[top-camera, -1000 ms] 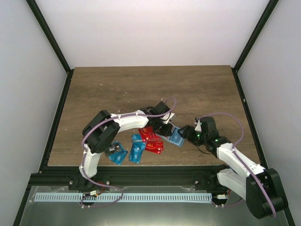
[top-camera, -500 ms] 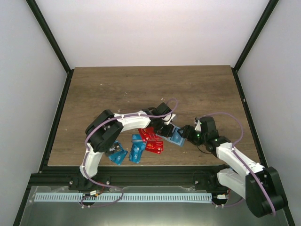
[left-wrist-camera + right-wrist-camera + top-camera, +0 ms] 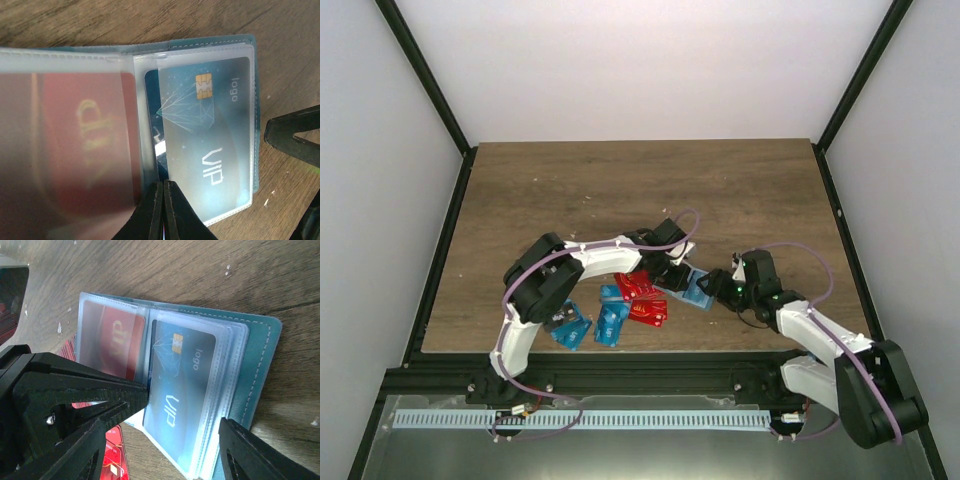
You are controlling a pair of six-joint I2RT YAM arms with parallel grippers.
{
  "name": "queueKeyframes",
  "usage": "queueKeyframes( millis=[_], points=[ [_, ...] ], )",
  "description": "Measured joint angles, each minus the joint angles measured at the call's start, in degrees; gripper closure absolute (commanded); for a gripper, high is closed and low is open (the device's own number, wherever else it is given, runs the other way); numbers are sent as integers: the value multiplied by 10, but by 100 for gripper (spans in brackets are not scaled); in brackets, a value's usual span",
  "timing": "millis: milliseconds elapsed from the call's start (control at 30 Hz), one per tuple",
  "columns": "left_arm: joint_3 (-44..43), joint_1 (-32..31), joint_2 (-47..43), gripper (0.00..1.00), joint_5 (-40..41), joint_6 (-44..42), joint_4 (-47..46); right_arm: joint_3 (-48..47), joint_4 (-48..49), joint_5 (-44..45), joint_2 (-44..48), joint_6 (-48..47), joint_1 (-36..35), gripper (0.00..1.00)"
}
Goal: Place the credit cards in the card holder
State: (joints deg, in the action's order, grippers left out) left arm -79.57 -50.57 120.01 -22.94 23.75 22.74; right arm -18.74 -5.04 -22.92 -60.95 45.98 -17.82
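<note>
1. Teal holder [image 3: 692, 292] open flat on table [image 3: 620, 180]; 1 red card [image 3: 117, 340] and 1 blue card [image 3: 180, 375] sleeved.
2. Left gripper [image 3: 163, 200]: fingers pressed together, tip at sleeve [image 3: 142, 150] edge beside the spine; plastic nipped or not, cannot tell.
3. Right gripper [image 3: 172, 440]: fingers apart, straddling the blue half.
4. Loose cards [image 3: 645, 312] just left of holder, nearer Left gripper; holder's long axis running from one gripper toward the other.
</note>
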Motion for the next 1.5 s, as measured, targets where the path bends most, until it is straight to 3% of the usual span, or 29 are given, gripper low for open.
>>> queueKeyframes(
  millis=[900,1500],
  points=[
    [0,0,5,96,-5,0,-14,0,43,0,-46,4,0,37],
    [0,0,5,96,-5,0,-14,-4,7,5,-31,1,0,37]
  ],
)
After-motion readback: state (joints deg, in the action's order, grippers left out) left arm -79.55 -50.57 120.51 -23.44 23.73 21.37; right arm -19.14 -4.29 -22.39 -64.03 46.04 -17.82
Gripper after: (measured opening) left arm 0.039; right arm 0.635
